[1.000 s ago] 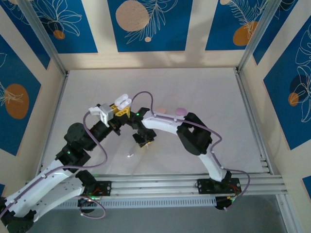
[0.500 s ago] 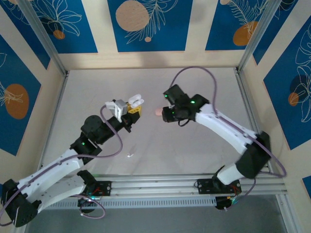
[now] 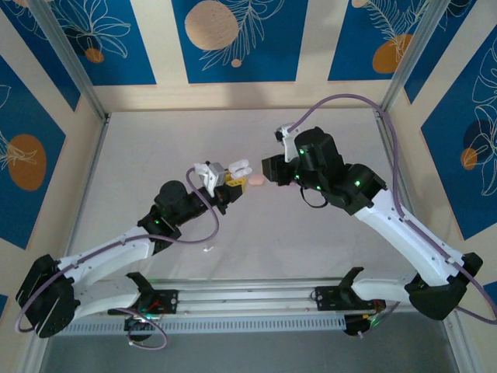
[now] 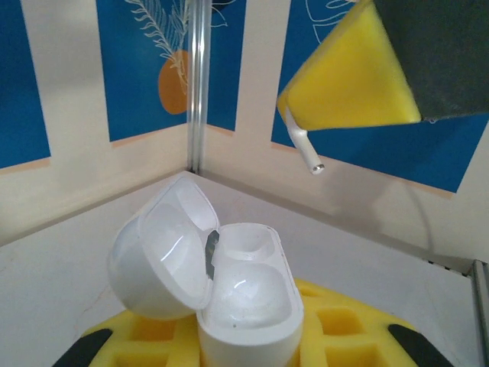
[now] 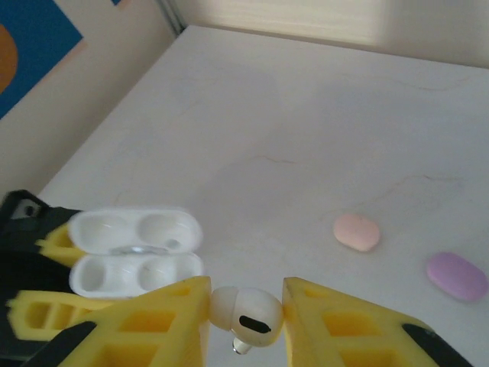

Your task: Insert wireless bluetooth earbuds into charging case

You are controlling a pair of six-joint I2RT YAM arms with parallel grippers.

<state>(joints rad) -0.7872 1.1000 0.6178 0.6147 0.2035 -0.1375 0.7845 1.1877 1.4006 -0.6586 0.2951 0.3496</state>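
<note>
White tabletop (image 3: 155,140), blue leafy walls. My left gripper (image 3: 231,177) is clamped on the open charging case (image 4: 246,298). My right gripper (image 5: 244,306) pinches a white earbud (image 5: 243,312) by its bulb, near the case but not touching. It looks light, glossy and slippery, so gentle squeeze. Left wrist view catches the dangling stem; right wrist view, both empty sockets.

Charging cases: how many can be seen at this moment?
3. A white case, open, is gripped by the left pincer; a pink case and a purple case lie closed on the table. More may be hidden.
</note>
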